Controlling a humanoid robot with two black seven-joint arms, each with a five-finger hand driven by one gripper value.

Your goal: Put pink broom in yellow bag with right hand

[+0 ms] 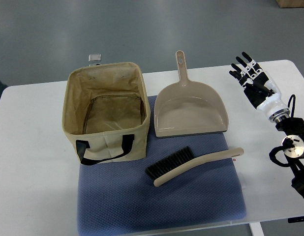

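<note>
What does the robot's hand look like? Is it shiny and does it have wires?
The right hand has black fingers with white patches on the joints, and a white palm and wrist. Behind it sits a silvery metal ring, then a black arm with black cables looping around it. The left arm isn't in the picture.

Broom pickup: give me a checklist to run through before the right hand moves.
1. Broom lies free on the blue mat, nothing on top of it: ok.
2. Right hand empty, fingers spread: ok.
3. Bag upright, mouth open: ok.
4. Bag interior free of other things: ok.
5. Dustpan apart from the broom: ok.
6. Hand close to the broom handle: not ok, it hovers off to the far right of the table.
</note>
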